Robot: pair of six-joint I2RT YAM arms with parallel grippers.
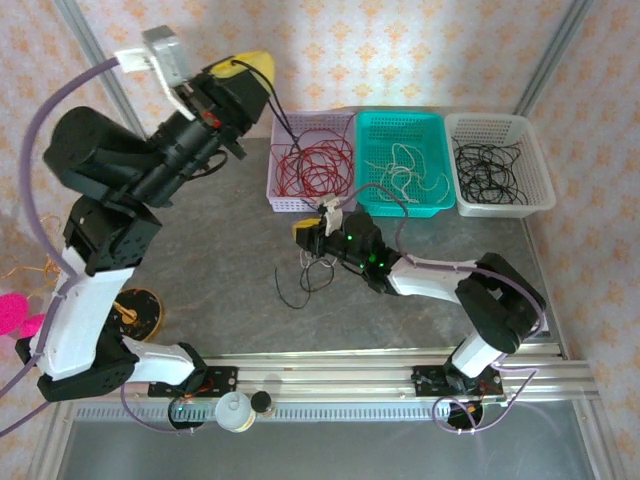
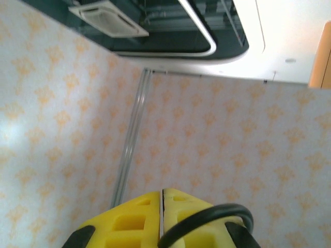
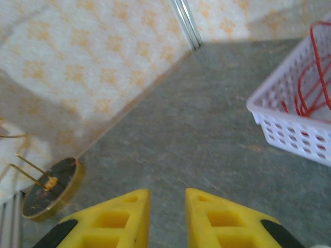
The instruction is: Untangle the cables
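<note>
Might close on nothing, the black cable (image 1: pixel 305 272) lying outside the narrow, empty right pincer (image 3: pixel 167 204) well above the surface (image 3: pixel 207 129); left pincer (image 2: pixel 162 206) shut, raised.

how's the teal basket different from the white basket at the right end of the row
The teal basket is bright teal; the white basket is plain white. The teal basket holds white cables; the white basket holds black cables. The teal one sits mid-row, the white one at the right end. Both are perforated rectangular baskets, side by side at the table's far edge.
</note>
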